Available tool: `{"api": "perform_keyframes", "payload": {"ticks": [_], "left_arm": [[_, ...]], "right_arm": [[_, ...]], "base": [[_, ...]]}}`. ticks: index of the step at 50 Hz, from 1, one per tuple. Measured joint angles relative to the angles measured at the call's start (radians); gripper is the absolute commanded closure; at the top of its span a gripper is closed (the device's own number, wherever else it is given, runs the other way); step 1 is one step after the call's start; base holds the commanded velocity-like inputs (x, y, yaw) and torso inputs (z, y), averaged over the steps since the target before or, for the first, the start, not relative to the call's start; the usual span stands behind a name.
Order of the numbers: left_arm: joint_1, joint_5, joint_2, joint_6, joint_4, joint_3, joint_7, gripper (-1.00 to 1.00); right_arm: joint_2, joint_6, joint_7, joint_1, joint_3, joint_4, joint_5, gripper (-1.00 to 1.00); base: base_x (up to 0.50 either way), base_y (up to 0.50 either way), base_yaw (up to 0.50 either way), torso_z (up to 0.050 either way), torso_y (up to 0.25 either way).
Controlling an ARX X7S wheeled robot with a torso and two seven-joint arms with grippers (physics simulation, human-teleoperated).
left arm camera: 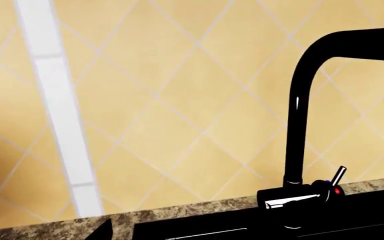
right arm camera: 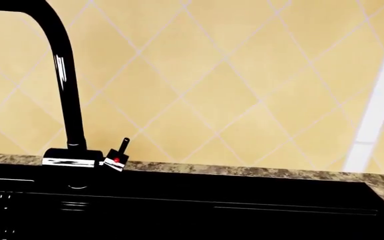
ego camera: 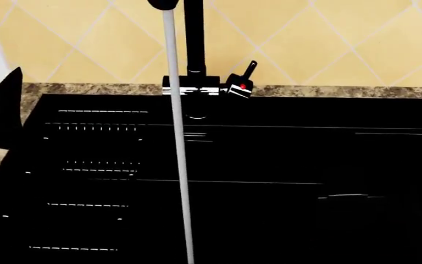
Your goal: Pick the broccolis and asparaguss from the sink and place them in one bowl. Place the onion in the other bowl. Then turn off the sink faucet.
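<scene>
Seemingly at the last step: shutting off the faucet [ego camera: 193, 49], mounted at the sink's [ego camera: 284, 165] back edge, water stream [ego camera: 176, 137] running into the basin. Calls for bringing an end effector to the lever [ego camera: 246, 74] beside the faucet base. No broccoli, asparagus, onion or bowl visible. One faucet, one lever, one stream. Cannot tell either end effector's state.
</scene>
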Motion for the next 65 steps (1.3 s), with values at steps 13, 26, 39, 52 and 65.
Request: {"api": "perform_keyframes", "payload": {"ticks": [13,26,39,52,65], "left_arm": [[0.009,-0.013,0.000,0.009,0.006,-0.007,-0.009,-1.00],[0.019,-0.015,-0.003,0.023,0.012,-0.015,-0.019,-1.00],[0.014,-0.018,-0.008,0.030,0.011,-0.028,-0.021,-1.00],[0.010,-0.004,0.005,0.033,-0.004,-0.026,-0.012,-1.00],[-0.003,0.005,0.016,0.020,-0.013,-0.019,-0.021,-1.00]], "right_arm": [[-0.120,0.045,-0.070,0.138,-0.109,0.159,-0.081,-1.00],[-0.400,-0.038,-0.385,0.442,-0.344,0.714,-0.404,-1.00],[-0.594,-0.208,-0.639,0.656,-0.458,1.232,-0.618,-1.00],[-0.763,-0.370,-0.848,0.851,-0.473,1.736,-0.777,-1.00],[-0.854,-0.395,-0.990,0.922,-0.235,1.913,-1.090,-1.00]], "base": [[0.00,0.00,0.00,0.000,0.000],[0.00,0.00,0.00,0.000,0.000],[0.00,0.00,0.00,0.000,0.000],[0.00,0.00,0.00,0.000,0.000],[0.00,0.00,0.00,0.000,0.000]]}}
